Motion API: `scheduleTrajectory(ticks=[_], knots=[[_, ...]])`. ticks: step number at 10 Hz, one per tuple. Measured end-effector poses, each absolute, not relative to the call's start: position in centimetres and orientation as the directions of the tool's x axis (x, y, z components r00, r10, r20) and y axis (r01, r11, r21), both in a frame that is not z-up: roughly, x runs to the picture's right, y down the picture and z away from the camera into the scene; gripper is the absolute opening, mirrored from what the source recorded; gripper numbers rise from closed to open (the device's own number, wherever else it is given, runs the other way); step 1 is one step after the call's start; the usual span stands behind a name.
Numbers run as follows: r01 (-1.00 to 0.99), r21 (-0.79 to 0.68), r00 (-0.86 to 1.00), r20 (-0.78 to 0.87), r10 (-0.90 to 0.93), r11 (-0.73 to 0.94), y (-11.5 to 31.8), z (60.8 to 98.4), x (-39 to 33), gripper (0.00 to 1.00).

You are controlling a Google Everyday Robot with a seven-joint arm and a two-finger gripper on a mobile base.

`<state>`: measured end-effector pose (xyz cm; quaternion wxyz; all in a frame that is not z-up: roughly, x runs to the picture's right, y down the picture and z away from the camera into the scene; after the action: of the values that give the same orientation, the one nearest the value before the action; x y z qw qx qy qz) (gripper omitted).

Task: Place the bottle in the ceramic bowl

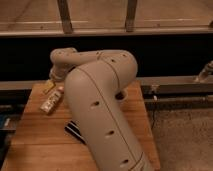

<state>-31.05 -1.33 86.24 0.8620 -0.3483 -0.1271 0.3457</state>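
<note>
From my seat the arm (102, 110) fills most of the view, a big beige elbow bent over the wooden table (40, 145); its wrist curls down at the far left corner of the tabletop, and the gripper (50, 86) sits there, low over the wood and just above the upper end of the bottle (51, 101); I read its jaws as spread wide with nothing clamped between them, though the wrist covers most of them; the bottle lies flat on the table near the left edge, tilted on a diagonal, its pale label with dark marks facing up; it looks very close to the gripper's tip, and I cannot tell whether the two touch; nearer to me a black block with white stripes (74, 131) pokes out from under the arm's left side, resting on the wood and well apart from the bottle; the arm hides much of the middle of the table, but the bowl's dark rim peeks out just right of the arm's bend; beyond the table runs a dark band, and above it a metal rail with upright posts (65, 15); to the right of the table is grey speckled floor (185, 135).
</note>
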Motion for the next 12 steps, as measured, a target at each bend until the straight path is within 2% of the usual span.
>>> scheduleTrajectory(ticks=[6,12], knots=[[-0.463,-0.724,0.787,-0.070,0.614,0.511,2.6,89.7,-34.6,0.80],[-0.490,-0.710,0.774,-0.086,0.628,0.506,2.8,90.2,-34.3,0.80]])
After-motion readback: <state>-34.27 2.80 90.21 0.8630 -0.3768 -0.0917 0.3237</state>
